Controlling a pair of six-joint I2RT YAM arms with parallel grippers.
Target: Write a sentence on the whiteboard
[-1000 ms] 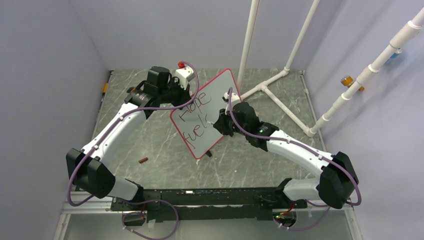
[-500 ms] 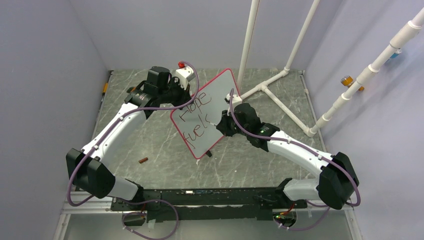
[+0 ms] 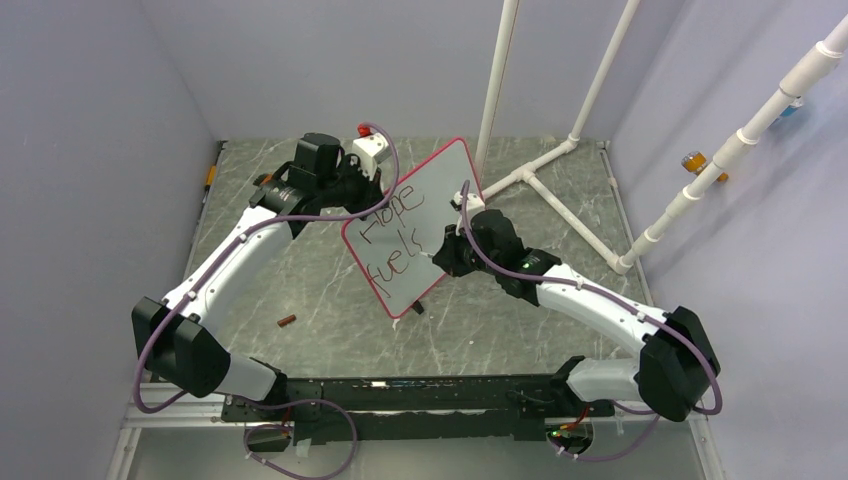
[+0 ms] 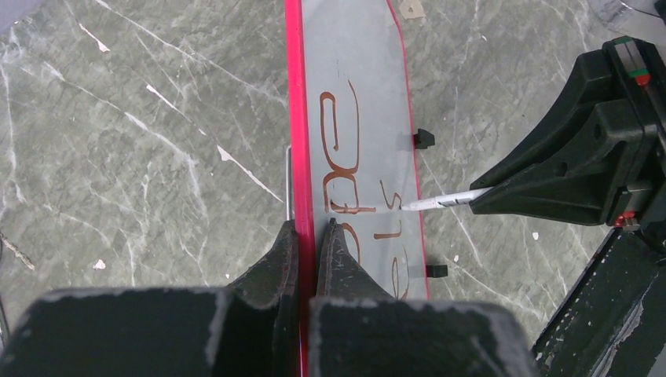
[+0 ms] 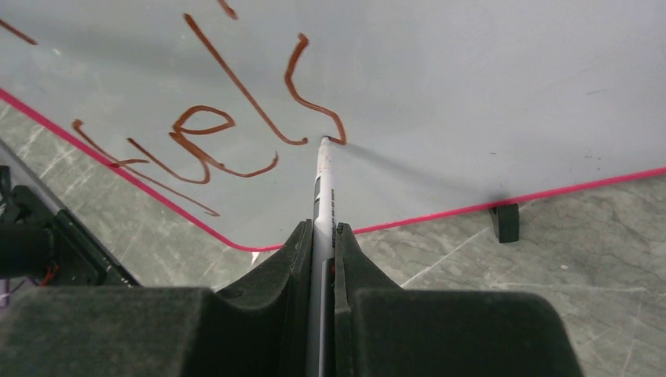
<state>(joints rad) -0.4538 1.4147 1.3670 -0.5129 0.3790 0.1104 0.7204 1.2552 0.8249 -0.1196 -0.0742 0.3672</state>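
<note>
Right wrist view: black right claw point(image 5: 320, 232) clamped on slim white marker pen point(image 5: 323, 184), tip touching the pale grey, red-framed whiteboard point(image 5: 487, 78) at the end of the red-brown handwritten sentence point(image 5: 236, 82). Board held upright at centre of top view, frame pinched tight in the left claw point(image 4: 308, 232). Risk judged: excess tip pressure could pivot the board in that pinch, skewing strokes. Blank surface lies rightward; lower frame edge is near.
</note>
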